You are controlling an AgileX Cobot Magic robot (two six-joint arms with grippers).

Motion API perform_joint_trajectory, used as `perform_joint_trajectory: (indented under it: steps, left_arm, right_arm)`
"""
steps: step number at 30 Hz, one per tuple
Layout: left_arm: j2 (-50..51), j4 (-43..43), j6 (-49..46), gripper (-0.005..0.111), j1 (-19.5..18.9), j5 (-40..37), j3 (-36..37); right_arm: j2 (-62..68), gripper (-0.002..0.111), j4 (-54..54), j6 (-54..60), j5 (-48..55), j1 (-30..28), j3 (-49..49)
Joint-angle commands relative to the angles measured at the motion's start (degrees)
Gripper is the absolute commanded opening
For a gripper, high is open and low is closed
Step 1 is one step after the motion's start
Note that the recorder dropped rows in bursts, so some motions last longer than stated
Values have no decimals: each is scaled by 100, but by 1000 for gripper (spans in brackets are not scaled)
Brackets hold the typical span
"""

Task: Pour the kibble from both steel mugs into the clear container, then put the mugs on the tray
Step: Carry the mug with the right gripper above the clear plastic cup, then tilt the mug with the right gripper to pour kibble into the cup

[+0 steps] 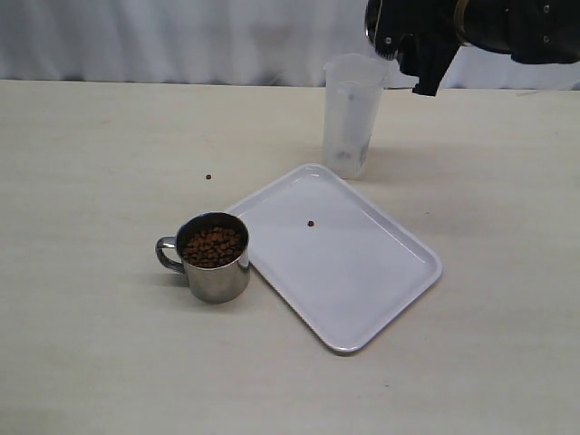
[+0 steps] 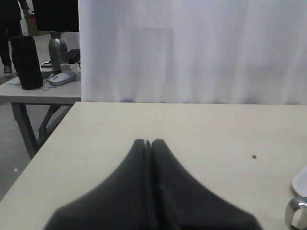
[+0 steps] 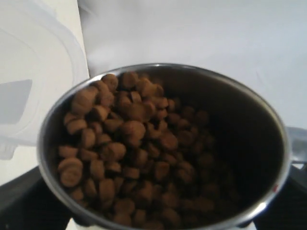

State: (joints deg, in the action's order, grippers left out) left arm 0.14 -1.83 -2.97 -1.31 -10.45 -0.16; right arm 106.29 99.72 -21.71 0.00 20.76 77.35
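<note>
Exterior view: clear container stands upright on the bench, near the tray's far corner but apart from it. Whether anything is inside it can't be told. Tray lies flat mid-bench, set on a diagonal. Standing mug is upright just beside the tray's left edge, handle pointing away from the tray, filled near the rim with kibble. One loose pellet sits on the bench left of the tray. A second loose pellet sits on the tray's floor. Right hand hangs at the top of the view, above and just right of the container rim. What it carries is hard to make out from here.

Left wrist view: left hand is closed, fingers pressed flat together, nothing between them. It sits over bare bench near the bench's edge. The bench pellet, a tray corner and the standing mug's handle show ahead of it. White curtain backs the bench.

Right wrist view: right hand is clamped on the gripped mug, with a dark finger on either side of the mug body. The mug is full of kibble, heaped toward the side nearest the container, with bare dark inner wall on the other side. The container's rim is just beside the mug. The mug's handle stub sticks out on the side away from the container.
</note>
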Motion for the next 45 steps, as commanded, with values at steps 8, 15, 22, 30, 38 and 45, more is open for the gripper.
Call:
perform_joint_trajectory:
  steps: [8, 15, 22, 30, 38, 45]
  left_arm:
    - [-14, -27, 8, 0, 31, 43, 16]
    - [-14, -27, 8, 0, 31, 43, 16]
    - [-14, -27, 8, 0, 31, 43, 16]
    - [-14, -27, 8, 0, 31, 43, 16]
    - [-14, -27, 8, 0, 31, 43, 16]
    - [-14, -27, 8, 0, 31, 43, 16]
  right_arm:
    - [78, 5, 23, 179, -39, 7, 324]
    - [87, 5, 23, 778, -168, 7, 324]
    - [87, 5, 23, 1152, -168, 7, 324]
    - [249, 5, 23, 1379, -168, 7, 399]
    - [383, 5, 23, 1725, -168, 7, 454]
    - [383, 5, 23, 1953, -168, 7, 454]
